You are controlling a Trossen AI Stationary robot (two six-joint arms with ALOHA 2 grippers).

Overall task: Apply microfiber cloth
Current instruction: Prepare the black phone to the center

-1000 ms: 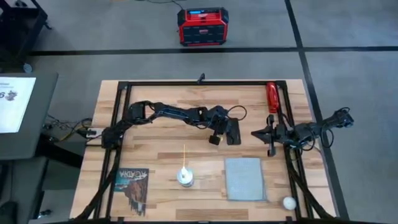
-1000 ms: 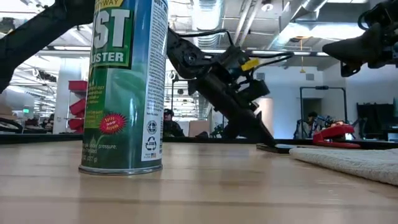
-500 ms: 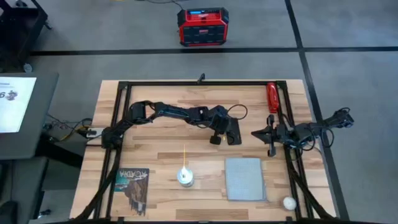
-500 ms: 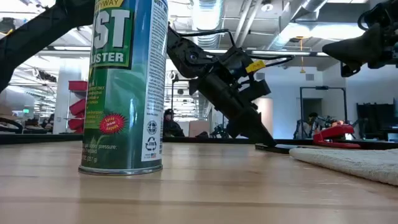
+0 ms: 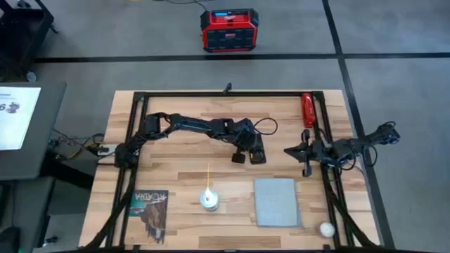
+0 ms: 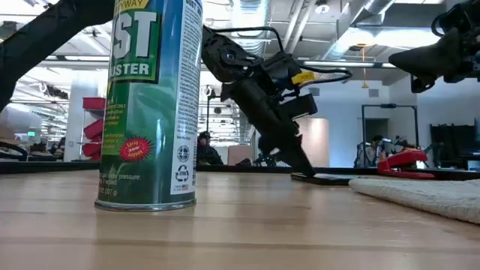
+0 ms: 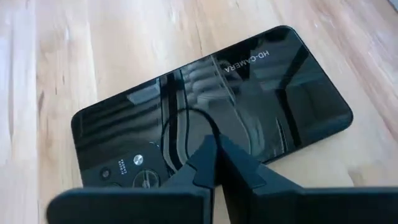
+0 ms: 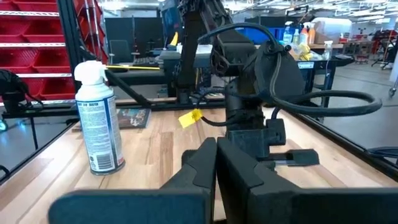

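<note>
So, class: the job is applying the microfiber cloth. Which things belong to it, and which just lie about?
Job: pale blue-grey microfiber cloth; glossy black phone; left gripper.

Lying about: green duster can; dark printed booklet; small white ball; red tool.

bright overhead light, phone (image 7: 211, 124) glare

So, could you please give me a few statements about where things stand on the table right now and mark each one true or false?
1. The left end effector is shut, its tip over the black phone. True.
2. The microfiber cloth is draped over the phone. False: it lies flat on the table, apart from the phone.
3. The duster can stands upright. True.
4. The right end effector grips the cloth. False: it hangs shut near the table's right side, holding nothing.
5. The white ball sits beside the booklet. False: it lies past the cloth, at the table's opposite side.
</note>
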